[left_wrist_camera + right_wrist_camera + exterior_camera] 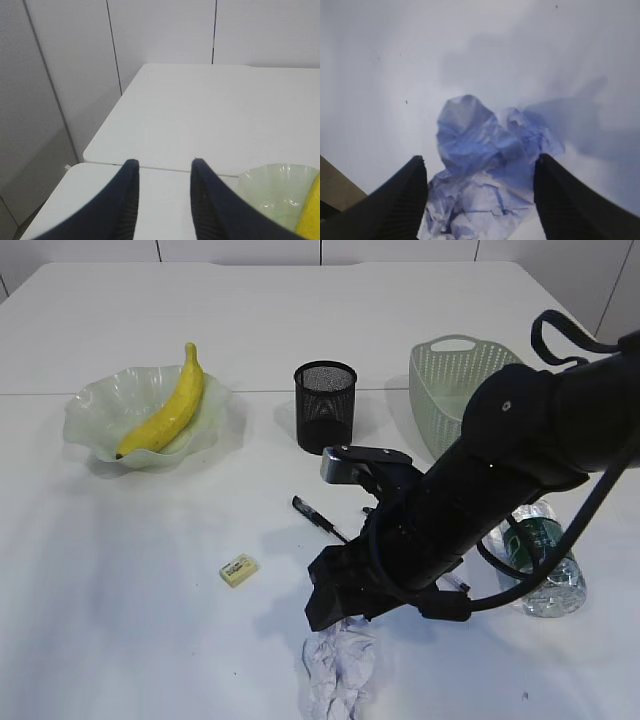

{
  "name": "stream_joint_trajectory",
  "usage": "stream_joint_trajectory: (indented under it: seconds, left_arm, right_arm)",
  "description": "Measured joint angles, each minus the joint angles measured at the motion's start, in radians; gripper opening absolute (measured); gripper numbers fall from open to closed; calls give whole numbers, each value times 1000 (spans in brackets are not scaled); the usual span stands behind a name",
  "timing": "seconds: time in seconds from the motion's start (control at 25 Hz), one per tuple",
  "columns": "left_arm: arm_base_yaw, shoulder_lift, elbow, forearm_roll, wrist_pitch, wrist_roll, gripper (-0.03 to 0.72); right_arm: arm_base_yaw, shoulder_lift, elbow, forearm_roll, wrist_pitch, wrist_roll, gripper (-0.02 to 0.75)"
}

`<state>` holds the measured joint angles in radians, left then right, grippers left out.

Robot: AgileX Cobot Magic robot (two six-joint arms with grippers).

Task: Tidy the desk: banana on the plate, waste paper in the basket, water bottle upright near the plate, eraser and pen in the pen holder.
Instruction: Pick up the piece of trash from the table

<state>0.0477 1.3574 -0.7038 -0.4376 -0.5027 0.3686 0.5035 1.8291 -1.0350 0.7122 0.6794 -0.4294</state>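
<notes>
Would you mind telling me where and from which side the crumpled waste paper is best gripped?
Probably across the bulging middle of the waste paper, from straight above. It lies loosely wadded on the table, and the right hand already straddles it, open, one finger on either side.

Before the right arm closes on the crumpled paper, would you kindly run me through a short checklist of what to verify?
1. Right gripper open, jaws either side of the waste paper: ok.
2. Paper deep enough between the fingers for a firm grip: cannot tell.
3. Basket upright, mouth open: ok.
4. Pen and eraser apart from the paper: ok.
5. Water bottle lying beside the arm, may be nudged on the lift: not ok.
6. Left gripper partly open, empty, away by the plate: ok.
</notes>
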Motion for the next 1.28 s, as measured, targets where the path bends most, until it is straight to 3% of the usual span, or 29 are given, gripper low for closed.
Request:
stream_joint_trajectory:
  seconds: [1.0, 1.28]
  left_arm:
    - [0, 0, 0, 2, 0, 0, 237]
    - [0, 0, 0, 2, 0, 0, 237]
  right_arm:
    - [0, 0, -41, -31, 67, 22, 501]
    - [0, 0, -41, -72, 77, 39, 424]
